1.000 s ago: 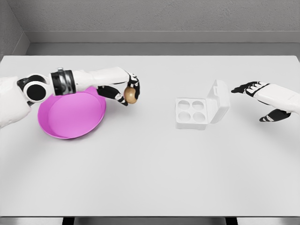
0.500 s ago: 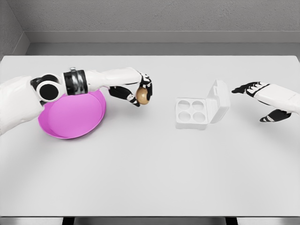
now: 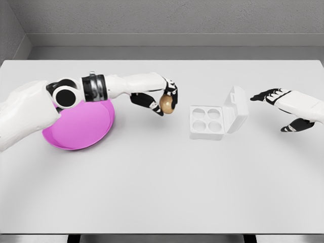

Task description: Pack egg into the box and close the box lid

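My left hand holds a brown egg above the table, a short way left of the box. The white egg box lies open right of centre, its four round cups bare. Its lid stands tilted up on the right side. My right hand hovers just right of the lid with fingers spread and holds nothing.
A pink plate lies at the left, partly under my left forearm. The white table stretches wide toward the front. A grey wall runs along the back edge.
My left hand has carried the egg to the right, away from the pink plate and closer to the box. The right hand and the box have stayed put.
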You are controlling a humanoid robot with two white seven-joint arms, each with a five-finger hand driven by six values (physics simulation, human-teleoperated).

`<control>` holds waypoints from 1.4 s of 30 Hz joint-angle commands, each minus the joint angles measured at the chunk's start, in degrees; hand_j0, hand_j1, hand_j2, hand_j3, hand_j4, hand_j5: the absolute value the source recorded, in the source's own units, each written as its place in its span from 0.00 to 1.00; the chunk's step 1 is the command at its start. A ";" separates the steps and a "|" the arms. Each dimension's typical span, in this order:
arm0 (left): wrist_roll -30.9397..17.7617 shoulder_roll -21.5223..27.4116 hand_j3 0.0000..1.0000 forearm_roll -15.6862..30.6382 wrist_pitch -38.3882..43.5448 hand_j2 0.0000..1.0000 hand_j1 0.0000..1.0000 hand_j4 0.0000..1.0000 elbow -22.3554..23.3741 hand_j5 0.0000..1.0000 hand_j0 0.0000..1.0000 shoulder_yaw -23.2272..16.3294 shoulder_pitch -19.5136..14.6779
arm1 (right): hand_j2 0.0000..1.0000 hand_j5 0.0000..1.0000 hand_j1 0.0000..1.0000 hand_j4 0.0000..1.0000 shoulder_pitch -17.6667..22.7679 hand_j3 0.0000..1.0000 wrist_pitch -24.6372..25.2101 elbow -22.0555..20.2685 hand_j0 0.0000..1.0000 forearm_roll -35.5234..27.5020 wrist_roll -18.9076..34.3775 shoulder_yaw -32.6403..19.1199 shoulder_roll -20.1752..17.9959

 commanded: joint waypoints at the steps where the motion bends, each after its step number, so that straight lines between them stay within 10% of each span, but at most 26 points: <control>1: -0.01 -1.03 0.35 0.44 0.09 0.35 0.35 0.35 0.05 0.35 0.35 0.09 0.00 | 1.00 1.00 1.00 1.00 0.00 1.00 0.16 -0.01 1.00 -0.35 -0.03 -0.10 -0.08; 42: -0.62 -14.04 0.35 0.00 0.09 0.35 0.35 0.35 9.98 0.35 0.35 -0.87 -1.76 | 1.00 1.00 1.00 1.00 0.00 1.00 0.16 -0.01 1.00 -0.18 -0.03 0.61 0.01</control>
